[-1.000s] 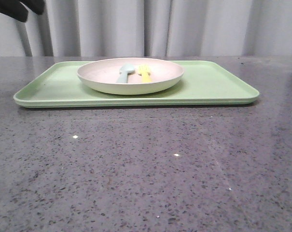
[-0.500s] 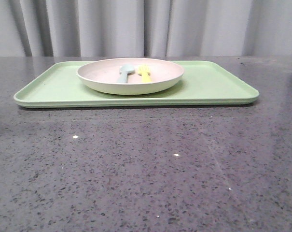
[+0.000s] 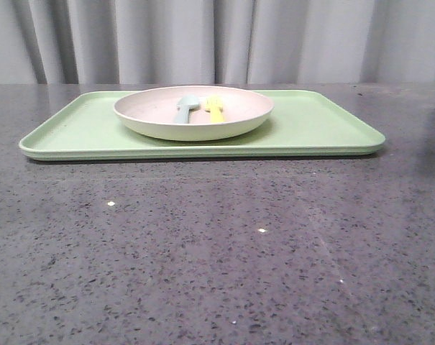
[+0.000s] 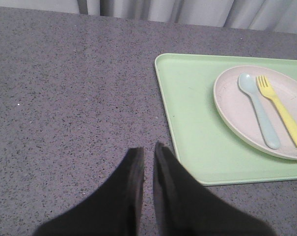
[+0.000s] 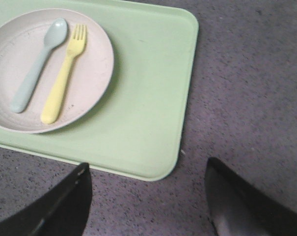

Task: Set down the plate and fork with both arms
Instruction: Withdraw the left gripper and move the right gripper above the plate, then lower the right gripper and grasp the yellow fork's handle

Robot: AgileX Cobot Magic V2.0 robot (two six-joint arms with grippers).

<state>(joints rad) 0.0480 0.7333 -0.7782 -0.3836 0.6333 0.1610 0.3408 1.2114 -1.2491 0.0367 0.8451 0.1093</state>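
My left hand (image 4: pixel 147 162) is clenched on nothing, fingers nearly touching, above bare worktop (image 3: pixel 217 244) beside the tray's left end. My right hand (image 5: pixel 147 184) is released, fingers spread wide, holding nothing, over bare worktop beside the tray's right end. The green tray (image 3: pixel 325 126) lies toward the worktop's far edge. The plate (image 3: pixel 194 112) rests on the tray, left of its centre. The fork (image 3: pixel 216 109) lies in the plate, just beside a pale blue-green spoon (image 3: pixel 185 108).

Fork (image 3: pixel 216 109) right of spoon (image 3: pixel 185 108), in plate (image 3: pixel 194 122) on tray (image 3: pixel 318 129).
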